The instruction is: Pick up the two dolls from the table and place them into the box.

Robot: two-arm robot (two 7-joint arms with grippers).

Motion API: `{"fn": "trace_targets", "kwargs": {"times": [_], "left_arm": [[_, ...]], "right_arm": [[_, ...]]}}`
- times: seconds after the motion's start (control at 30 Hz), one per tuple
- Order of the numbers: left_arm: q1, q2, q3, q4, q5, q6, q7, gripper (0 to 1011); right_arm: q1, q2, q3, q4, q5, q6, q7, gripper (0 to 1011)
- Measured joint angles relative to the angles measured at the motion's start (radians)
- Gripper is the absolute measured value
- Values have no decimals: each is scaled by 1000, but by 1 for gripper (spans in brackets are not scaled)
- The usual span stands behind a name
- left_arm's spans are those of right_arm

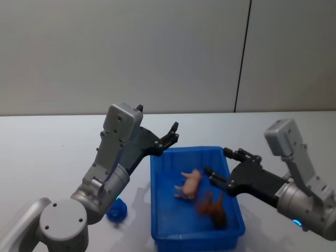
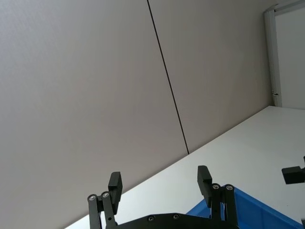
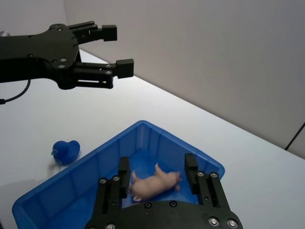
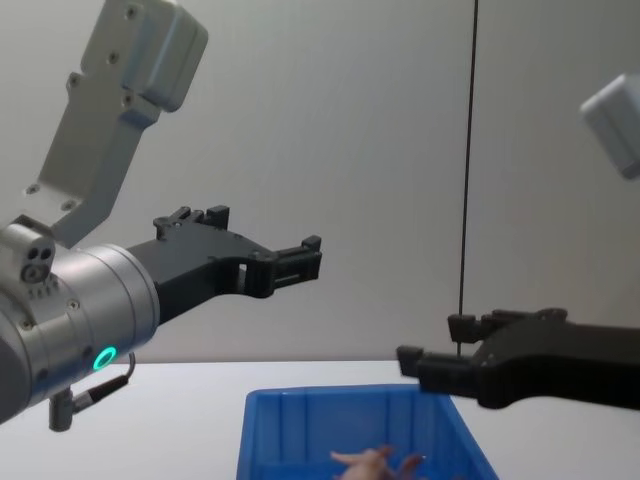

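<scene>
soft pink doll (image 1: 190, 184) lies inside smooth rectangular blue box (image 1: 194, 242).

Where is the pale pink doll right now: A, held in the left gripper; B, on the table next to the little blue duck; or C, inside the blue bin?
C: the pale pink doll lies on the floor of the blue bin.

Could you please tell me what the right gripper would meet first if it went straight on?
Probably the table or wall beyond the blue box: it sits ahead of the open right gripper, which points over the pink doll, though how far is unclear.
</scene>
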Motion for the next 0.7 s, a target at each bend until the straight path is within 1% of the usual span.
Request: {"fn": "trace_targets", "kwargs": {"times": [0.03, 0.1, 0.13, 0.27, 0.3, 0.4, 0.47, 0.5, 0.7], "left_arm": [[0, 0, 0, 0, 0, 0, 0, 1000], [0, 0, 0, 0, 0, 0, 0, 1000], [0, 0, 0, 0, 0, 0, 0, 1000], [0, 0, 0, 0, 0, 0, 0, 1000], [0, 0, 0, 0, 0, 0, 0, 1000], [0, 0, 0, 0, 0, 0, 0, 1000], [0, 0, 0, 0, 0, 0, 0, 1000], [0, 0, 0, 0, 0, 0, 0, 1000], [0, 0, 0, 0, 0, 0, 0, 1000]], "right_arm": [[0, 0, 0, 0, 0, 0, 0, 704], [3, -4, -6, 8, -7, 4, 3, 717], [4, -6, -8, 11, -9, 6, 4, 797], [5, -6, -10, 15, -11, 8, 3, 870], [4, -5, -10, 15, -9, 8, 0, 920], [-2, 2, -5, 14, 4, 8, -11, 1001], [-9, 10, 2, 9, 18, 8, -21, 1001], [-9, 10, 2, 9, 18, 8, -21, 1001], [-44, 49, 31, -13, 83, -5, -58, 1001]]}}
